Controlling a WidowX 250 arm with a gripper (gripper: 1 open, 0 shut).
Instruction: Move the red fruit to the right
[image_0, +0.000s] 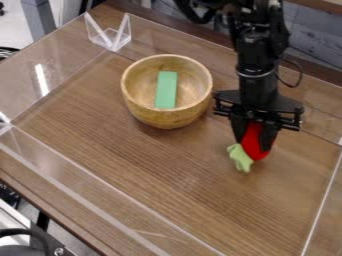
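Observation:
The red fruit (255, 144) is a small bright-red toy with a light green leafy cap (239, 157) pointing down-left. My gripper (257, 138) points down and is shut on it, to the right of the wooden bowl (167, 91). The fruit's green cap hangs at or just above the wooden table; whether it touches I cannot tell. The black fingers hide the fruit's upper part.
The wooden bowl holds a flat green rectangular block (166, 88). Clear acrylic walls (40, 150) ring the wooden tabletop, with a clear folded stand (108, 32) at the back left. Bare wood lies in front of the bowl and to the fruit's right.

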